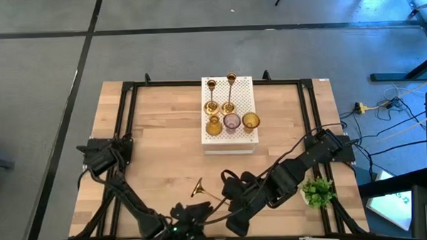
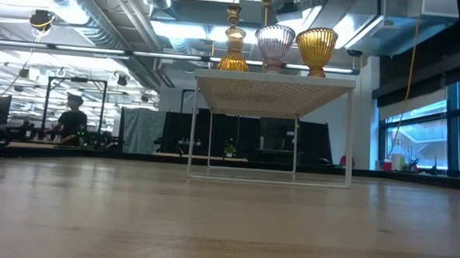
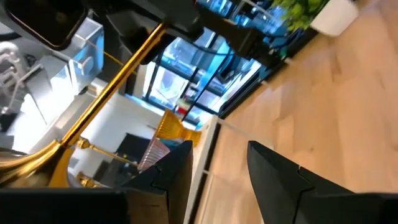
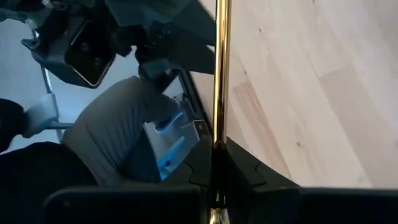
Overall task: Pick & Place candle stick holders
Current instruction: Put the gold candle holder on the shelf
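Around the wooden table (image 1: 165, 150) lies a grey floor (image 1: 48, 62) crossed by dark lines. Beyond the table, silver ducts (image 2: 102, 22) and strip lights (image 2: 180, 29) run along the ceiling. Tall windows (image 2: 428, 138) stand to the table's right, and a person (image 2: 73, 122) sits far off behind it.

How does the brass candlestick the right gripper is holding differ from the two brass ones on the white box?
The held candlestick lies tilted above the table's near edge, clamped on its stem by the right gripper; the two brass candlesticks on the white perforated box stand upright. It is gripped, while they stand free behind three glass holders. All three are slim, shiny brass with flared bases.
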`<state>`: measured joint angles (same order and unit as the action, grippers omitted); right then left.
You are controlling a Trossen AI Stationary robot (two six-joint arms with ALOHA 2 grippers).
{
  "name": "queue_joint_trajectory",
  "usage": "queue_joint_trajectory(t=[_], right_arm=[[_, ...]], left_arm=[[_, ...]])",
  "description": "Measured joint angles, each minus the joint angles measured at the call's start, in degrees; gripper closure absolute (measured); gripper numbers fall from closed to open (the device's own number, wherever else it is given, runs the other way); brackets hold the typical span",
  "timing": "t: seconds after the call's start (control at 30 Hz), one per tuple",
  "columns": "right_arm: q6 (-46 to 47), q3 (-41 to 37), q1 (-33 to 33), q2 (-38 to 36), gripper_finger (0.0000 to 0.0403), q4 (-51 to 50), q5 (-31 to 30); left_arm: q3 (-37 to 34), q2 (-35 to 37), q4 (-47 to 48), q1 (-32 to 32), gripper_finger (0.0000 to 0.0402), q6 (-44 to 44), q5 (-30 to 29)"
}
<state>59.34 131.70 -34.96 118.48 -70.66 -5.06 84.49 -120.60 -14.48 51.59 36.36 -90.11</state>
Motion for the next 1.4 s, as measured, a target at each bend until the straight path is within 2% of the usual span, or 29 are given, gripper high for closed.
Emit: queue_joint_trajectory(t=[0.33,0.63,1.03,1.27,1.4], right_arm=[[-1.7,0.0,0.1,0.0,0.0382,-4.8,-2.4],[-1.6,0.0,0.8,0.0,0.0382,-5.4,-0.6],[-1.4,0.0,0.9,0.0,0.0382,-5.4,-0.2],[-1.5,0.0,1.4,0.0,0.0382,-5.4,-0.2],[-1.2,0.0,2.1,0.0,0.0382,-5.3,0.0]], left_arm=[[0.8,0.0,2.7,1.4,0.0254,1.0,0.1],[5.1,0.0,3.3,2.8,0.0254,2.2,0.1],[12.0,0.1,20.4,0.9,0.0254,1.9,0.2],[13.3,0.0,24.0,-1.2,0.0254,2.6,1.0],[15.0,0.0,29.4,-2.3,0.0254,2.9,1.3]])
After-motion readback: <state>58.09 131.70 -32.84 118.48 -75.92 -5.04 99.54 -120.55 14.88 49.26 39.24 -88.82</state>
